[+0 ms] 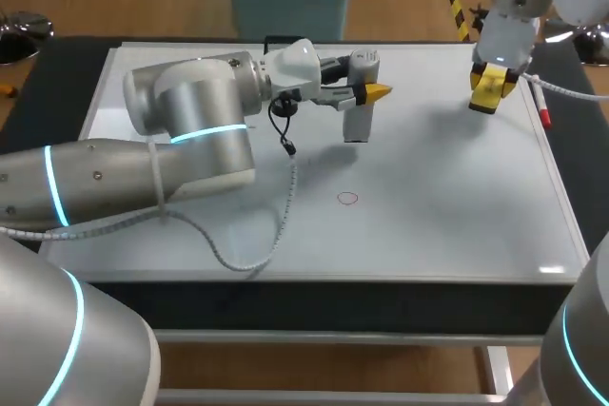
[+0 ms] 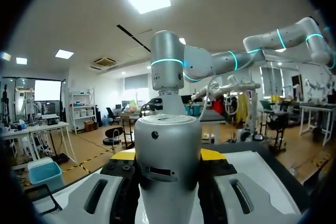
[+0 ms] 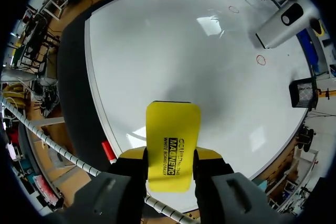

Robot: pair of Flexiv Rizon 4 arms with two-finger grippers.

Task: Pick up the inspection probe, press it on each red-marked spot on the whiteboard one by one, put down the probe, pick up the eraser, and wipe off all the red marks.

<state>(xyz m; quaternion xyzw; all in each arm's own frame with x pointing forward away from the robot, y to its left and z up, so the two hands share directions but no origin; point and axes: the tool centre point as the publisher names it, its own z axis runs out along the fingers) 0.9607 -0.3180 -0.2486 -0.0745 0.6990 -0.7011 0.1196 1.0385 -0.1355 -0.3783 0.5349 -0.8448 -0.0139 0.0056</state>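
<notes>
My left gripper point(image 1: 367, 92) is shut on the grey cylindrical inspection probe point(image 1: 359, 113), which stands upright over the whiteboard point(image 1: 457, 197). The probe's lower end is just behind a small red circle point(image 1: 347, 199); whether it touches the board I cannot tell. In the left wrist view the probe point(image 2: 167, 129) fills the gap of the left gripper point(image 2: 168, 157). My right gripper point(image 1: 492, 83) hangs over the board's far right, shut on the yellow eraser point(image 1: 487, 94). The right wrist view shows the eraser point(image 3: 173, 129) in the right gripper point(image 3: 170, 156), the probe point(image 3: 278, 24) and two red circles point(image 3: 261, 60) point(image 3: 233, 9).
A red marker point(image 1: 542, 113) lies along the whiteboard's right edge, beside my right gripper. A grey cable point(image 1: 276, 225) from my left wrist droops across the board's left half. My left arm point(image 1: 181, 130) covers the board's left rear part.
</notes>
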